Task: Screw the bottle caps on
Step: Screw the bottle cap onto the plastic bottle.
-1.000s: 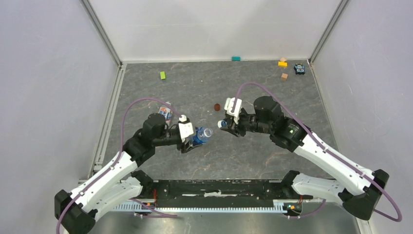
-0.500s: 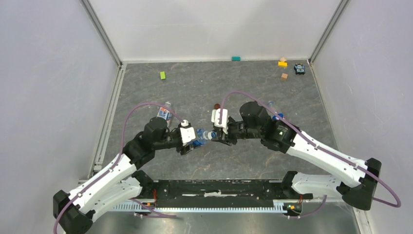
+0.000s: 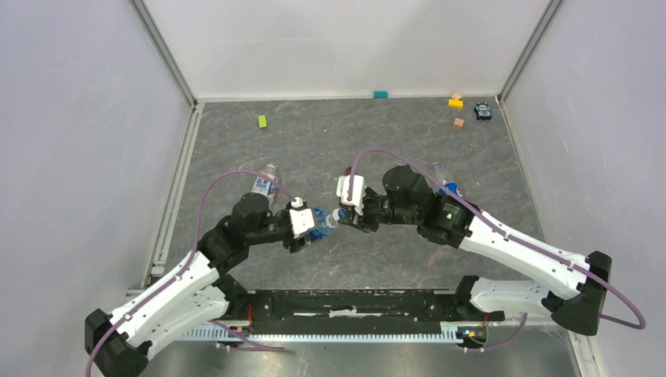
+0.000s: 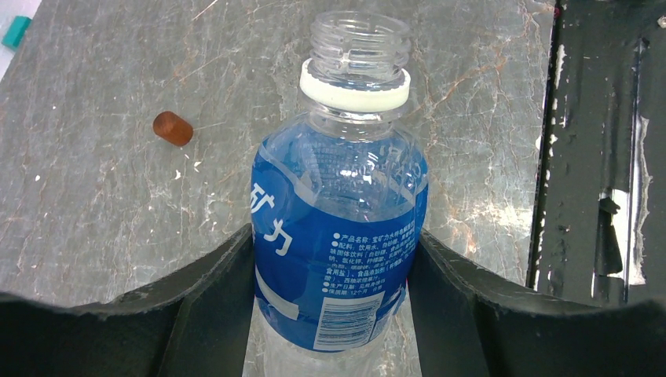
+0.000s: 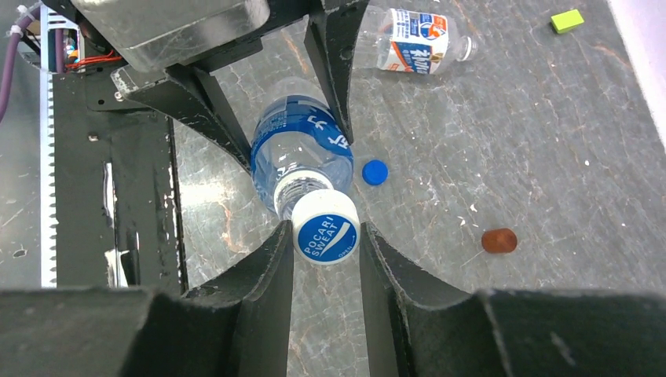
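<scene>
My left gripper (image 4: 336,239) is shut on a clear bottle (image 4: 339,228) with a blue label, held off the table with its bare threaded mouth (image 4: 360,35) pointing away. In the top view this bottle (image 3: 322,221) points right toward my right gripper (image 3: 346,216). The right gripper (image 5: 326,232) is shut on a white bottle cap (image 5: 326,228) with a blue printed top, right in front of the bottle's neck (image 5: 302,184); whether they touch I cannot tell. A solid blue cap (image 5: 375,171) lies on the table. A second bottle (image 3: 265,181) lies left, a third (image 3: 442,177) behind the right arm.
A red-brown disc (image 3: 349,170) lies just beyond the grippers. A green block (image 3: 262,121), a teal block (image 3: 380,94), yellow (image 3: 455,102) and tan (image 3: 458,123) blocks and a small blue toy (image 3: 482,111) lie along the back. The black base rail (image 3: 353,305) runs along the near edge.
My right arm has swung left with the cap, closing the gap to the bottle's mouth. The left arm shifted slightly, keeping the bottle.
</scene>
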### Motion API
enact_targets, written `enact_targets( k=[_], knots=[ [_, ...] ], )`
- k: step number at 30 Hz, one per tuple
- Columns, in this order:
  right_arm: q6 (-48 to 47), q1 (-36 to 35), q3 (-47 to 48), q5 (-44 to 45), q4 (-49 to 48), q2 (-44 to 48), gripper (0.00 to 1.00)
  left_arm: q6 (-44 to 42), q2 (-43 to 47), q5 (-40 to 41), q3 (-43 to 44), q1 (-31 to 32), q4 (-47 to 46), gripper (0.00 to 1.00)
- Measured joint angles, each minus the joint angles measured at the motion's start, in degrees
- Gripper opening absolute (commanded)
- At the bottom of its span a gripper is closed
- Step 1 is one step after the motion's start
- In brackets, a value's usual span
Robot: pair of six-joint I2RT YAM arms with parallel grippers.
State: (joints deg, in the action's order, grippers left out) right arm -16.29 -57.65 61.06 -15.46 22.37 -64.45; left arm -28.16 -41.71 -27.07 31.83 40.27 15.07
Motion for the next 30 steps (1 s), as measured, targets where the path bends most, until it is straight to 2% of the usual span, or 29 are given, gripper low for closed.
enact_targets(
  k=[30],
  knots=[
    [-0.09,-0.85,0.00,-1.27,0.17,-2.03,0.00,0.02,0.52,0.04,-0.52,0.00,-0.15,0.02]
  ],
)
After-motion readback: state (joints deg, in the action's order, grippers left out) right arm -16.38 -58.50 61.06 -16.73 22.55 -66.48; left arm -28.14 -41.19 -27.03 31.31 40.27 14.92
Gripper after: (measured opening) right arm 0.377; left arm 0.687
